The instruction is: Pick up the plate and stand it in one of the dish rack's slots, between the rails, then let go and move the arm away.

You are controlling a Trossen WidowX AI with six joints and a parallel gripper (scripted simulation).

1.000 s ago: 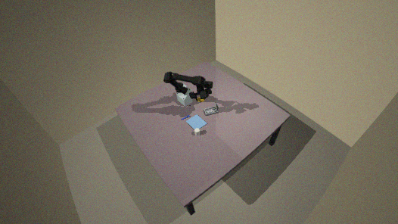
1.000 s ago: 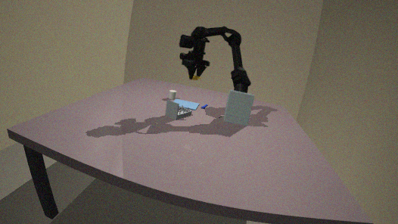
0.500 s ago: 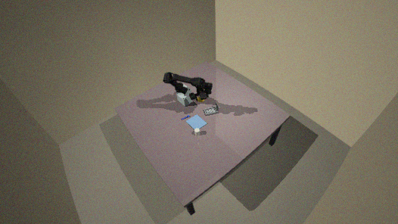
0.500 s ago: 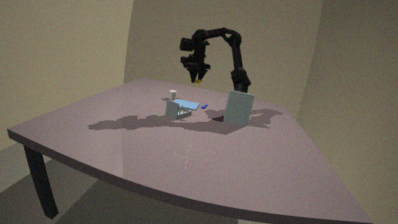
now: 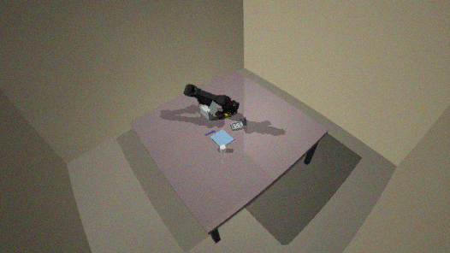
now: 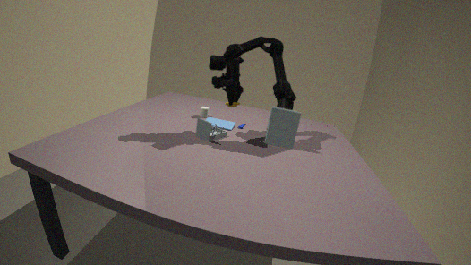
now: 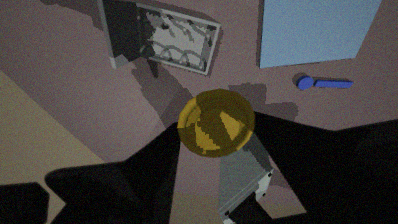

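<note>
The yellow round plate (image 5: 227,114) (image 6: 232,104) (image 7: 220,101) is held in the air by my gripper (image 7: 214,121) (image 6: 233,102). The gripper is shut on it, with a dark finger at each of two opposite sides of the rim. The plate lies roughly level, its round face turned to the wrist camera. The dish rack (image 5: 237,126) (image 6: 218,132) (image 7: 213,50), a small grey tray with curved wire rails and a tall panel at one end, stands on the table. In the wrist view it is up and left of the plate, apart from it. Its slots are partly in shadow.
A light blue square board (image 5: 222,138) (image 6: 221,123) (image 7: 317,32) lies beside the rack. A blue utensil (image 5: 210,132) (image 6: 242,126) (image 7: 334,84) lies near it. A white cup (image 5: 222,147) (image 6: 204,112) stands beyond the board. A tall grey box-like object (image 6: 283,127) (image 7: 237,177) stands near the arm's base.
</note>
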